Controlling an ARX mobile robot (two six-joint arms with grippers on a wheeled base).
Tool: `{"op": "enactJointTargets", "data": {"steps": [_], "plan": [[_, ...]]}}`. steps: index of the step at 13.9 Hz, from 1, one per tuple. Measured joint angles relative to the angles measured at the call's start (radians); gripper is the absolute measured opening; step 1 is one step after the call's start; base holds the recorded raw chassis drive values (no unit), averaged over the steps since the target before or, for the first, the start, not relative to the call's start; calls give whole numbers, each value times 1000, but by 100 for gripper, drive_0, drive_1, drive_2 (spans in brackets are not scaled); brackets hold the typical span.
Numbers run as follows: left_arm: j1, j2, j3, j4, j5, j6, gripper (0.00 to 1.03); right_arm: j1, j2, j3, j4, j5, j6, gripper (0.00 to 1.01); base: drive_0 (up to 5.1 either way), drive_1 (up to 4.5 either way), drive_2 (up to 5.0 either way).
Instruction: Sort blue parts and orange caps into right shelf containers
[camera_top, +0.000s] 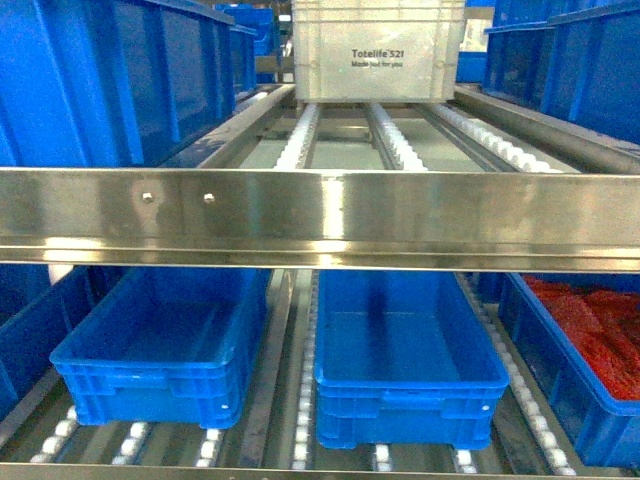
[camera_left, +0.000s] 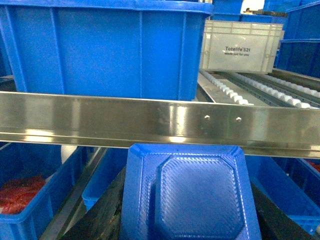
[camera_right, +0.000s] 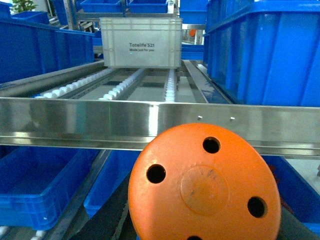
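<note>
Item: blue part (camera_left: 190, 192), octagon-faced, filling the lower left wrist view. It sits right at the camera, so you appear to be carrying it in the left claw; the jaws themselves stand partly open.

Item: orange cap (camera_right: 205, 192), round, with holes through it, filling the lower right wrist view. Same case: apparently held by the right claw, jaws unseen.

Item: steel shelf rail (camera_top: 320, 215), running across every view, above the lower tier.

Item: two lower shelf containers, left crate (camera_top: 155, 350) and middle crate (camera_top: 405, 355), open-topped and showing bare floors, side by side on the roller tracks (camera_top: 305, 400) beneath the rail. A further crate (camera_top: 585, 350) at far right holds red pieces.

Hazards, as judged:
- You may knock either load against the rail on the way in; each blocks its own camera's lower view.
- You may drop a piece into the gap between crates, onto the rollers.
- You may mix colours: nothing visible marks which crate takes which.
</note>
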Motion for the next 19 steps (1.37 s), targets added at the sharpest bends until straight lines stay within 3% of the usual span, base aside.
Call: {"op": "enactJointTargets", "data": {"steps": [4,19], "plan": [[0,0,0,1,0,0,41,0,0,0,1,0,0,44,-493,253,253],[0,0,0,2,-2,0,41,0,0,0,5,-4,0,44,0,0,0]]}}
